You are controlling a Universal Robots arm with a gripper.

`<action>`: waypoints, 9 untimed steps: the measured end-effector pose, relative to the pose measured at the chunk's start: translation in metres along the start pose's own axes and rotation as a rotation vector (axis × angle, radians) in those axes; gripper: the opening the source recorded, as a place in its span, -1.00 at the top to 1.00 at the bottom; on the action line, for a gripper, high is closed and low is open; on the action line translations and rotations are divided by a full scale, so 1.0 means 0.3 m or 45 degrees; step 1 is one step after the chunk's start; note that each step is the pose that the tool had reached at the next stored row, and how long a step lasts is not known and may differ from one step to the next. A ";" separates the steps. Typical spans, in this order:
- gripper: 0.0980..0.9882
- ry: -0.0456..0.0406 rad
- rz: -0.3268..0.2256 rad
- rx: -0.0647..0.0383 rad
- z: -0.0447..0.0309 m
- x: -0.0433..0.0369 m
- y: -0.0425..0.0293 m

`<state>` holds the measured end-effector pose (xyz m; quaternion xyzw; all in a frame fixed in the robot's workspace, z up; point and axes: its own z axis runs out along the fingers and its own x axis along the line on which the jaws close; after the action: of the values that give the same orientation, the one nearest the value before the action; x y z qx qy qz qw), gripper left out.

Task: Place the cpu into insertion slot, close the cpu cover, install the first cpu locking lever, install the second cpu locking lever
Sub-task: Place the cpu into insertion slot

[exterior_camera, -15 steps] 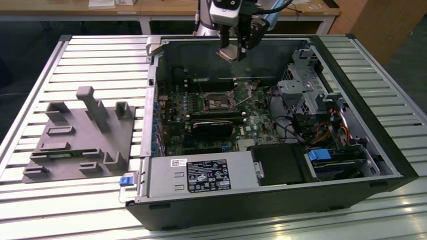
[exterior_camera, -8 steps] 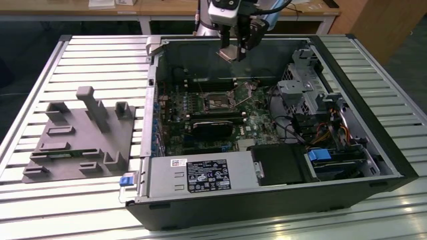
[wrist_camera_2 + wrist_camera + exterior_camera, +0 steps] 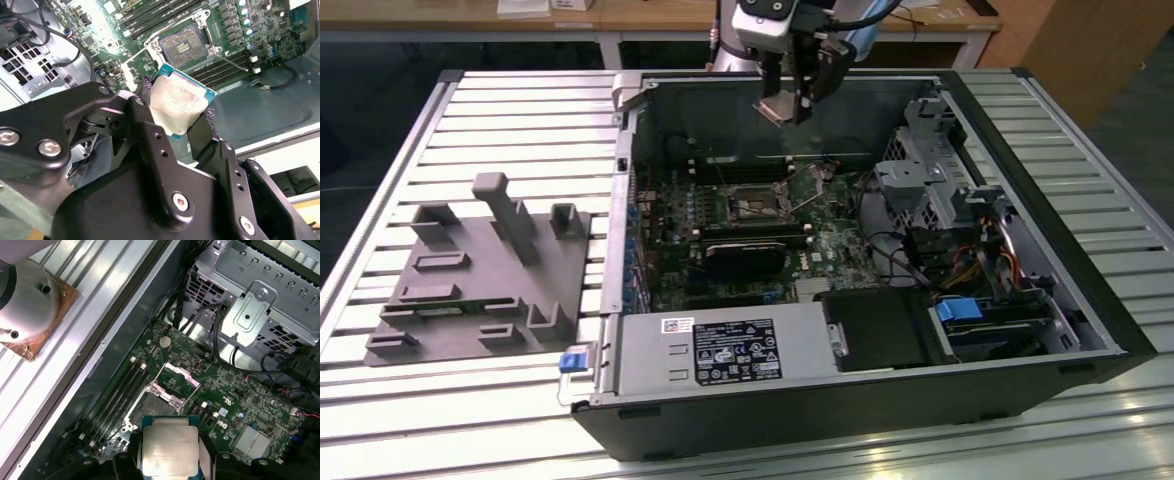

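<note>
Surface: pale slatted metal table point(image 3: 494, 110) takes up most of the exterior view. A wooden desk point(image 3: 654, 15) runs along the top edge of the frame behind it. A grey moulded fixture tray point(image 3: 480, 270) sits on the slats at frame left.

An open black computer case point(image 3: 1067, 330) lies on its side from centre to right, with the green motherboard point(image 3: 670, 215) exposed. The power supply point(image 3: 720, 350) is at lower centre and the drive cage point(image 3: 921, 175) is right of centre.

Gripper point(image 3: 790, 112) is at upper centre of the exterior view, pointing down over the far end of the case, clear of the board. It is clenched on the cpu point(image 3: 177, 105). Black fingers point(image 3: 200, 135) press two opposite edges, so the chip hangs in the air between them.

The cpu is square, so it has no long axis. Its flat metal face is turned toward both wrist cameras. It looks skewed in the second wrist view and squared up in the first wrist view. The top is dull silver-grey with faint print and some glare, and a thin blue-green border shows around the lid.

Insertion slot point(image 3: 758, 203) is mid-board, centre of the exterior view. It is empty, with a dark centre and silver rim. The cpu is well apart from it, not touching.

Cpu cover point(image 3: 176, 376) is lifted off the slot, tilted up on its hinge edge, with the board visible through its window.
</note>
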<state>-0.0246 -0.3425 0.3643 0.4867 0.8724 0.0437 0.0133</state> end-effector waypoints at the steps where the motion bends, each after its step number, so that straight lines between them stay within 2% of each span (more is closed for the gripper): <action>1: 0.01 -0.001 0.007 0.000 0.000 0.000 0.000; 9: 0.01 -0.005 0.053 -0.001 0.003 0.000 0.000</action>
<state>-0.0246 -0.3425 0.3634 0.5048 0.8620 0.0435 0.0142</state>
